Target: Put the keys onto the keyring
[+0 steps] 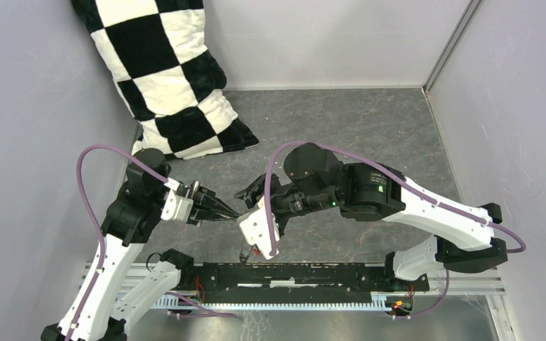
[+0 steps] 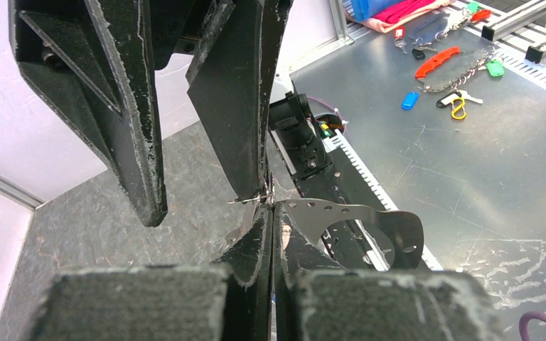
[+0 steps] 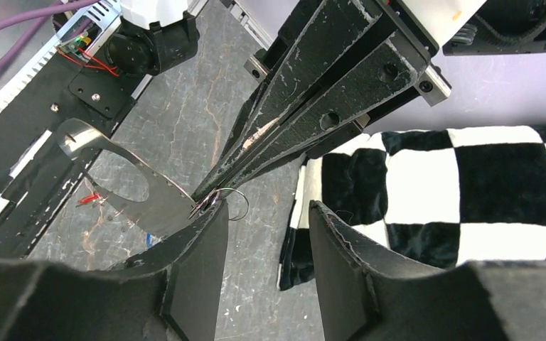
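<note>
**Overhead view, upper left:** a plush pillow (image 1: 170, 78) in black-and-white checks.

**Left of centre:** the left gripper (image 1: 220, 209) on a bent arm reaching rightward. Its scuffed matte-black jaws are clenched on the keyring (image 3: 246, 202), a thin grey wire loop at the centre of the right wrist view.

**Centre:** the right gripper (image 3: 266, 213) reaches leftward with its jaws parted, one fingertip (image 3: 210, 217) against the wire.

**Surface and room:** a grey marbled table (image 1: 370, 128) enclosed by smooth pale walls (image 1: 327, 35).

Thin grey wire keyring (image 3: 247, 204), partly hidden
</note>
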### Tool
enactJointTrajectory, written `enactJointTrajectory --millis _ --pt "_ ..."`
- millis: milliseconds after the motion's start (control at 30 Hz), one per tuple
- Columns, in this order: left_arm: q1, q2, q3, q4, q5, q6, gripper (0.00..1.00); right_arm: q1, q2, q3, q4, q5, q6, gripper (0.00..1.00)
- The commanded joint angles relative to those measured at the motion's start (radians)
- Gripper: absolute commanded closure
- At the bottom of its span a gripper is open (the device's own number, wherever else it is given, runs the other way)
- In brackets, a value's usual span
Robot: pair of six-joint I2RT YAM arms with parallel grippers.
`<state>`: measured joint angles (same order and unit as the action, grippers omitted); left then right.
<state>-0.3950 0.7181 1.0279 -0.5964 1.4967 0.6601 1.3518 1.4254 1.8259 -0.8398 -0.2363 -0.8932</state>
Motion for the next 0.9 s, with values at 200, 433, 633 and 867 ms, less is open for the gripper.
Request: enactJointTrajectory --millis 200,433,633,867 --pt "-0.003 -0.012 0.037 0.030 0.089 -0.007 0.98 -0.036 0.040 0.064 -0.064 -0.068 -0.148 0.48" --pt "-0.004 -0.010 0.036 0.030 0.097 -0.020 0.98 -0.066 0.044 0.087 -0.069 -0.110 -0.169 0.48" --pt "-0.003 -0.005 0.041 0.029 0.107 -0.026 0.98 -0.069 0.047 0.083 -0.101 -0.153 -0.206 0.46" --pt "-0.002 0.005 0.068 -0.032 0.127 0.005 0.98 -0.085 0.053 0.092 -0.122 -0.148 -0.225 0.46"
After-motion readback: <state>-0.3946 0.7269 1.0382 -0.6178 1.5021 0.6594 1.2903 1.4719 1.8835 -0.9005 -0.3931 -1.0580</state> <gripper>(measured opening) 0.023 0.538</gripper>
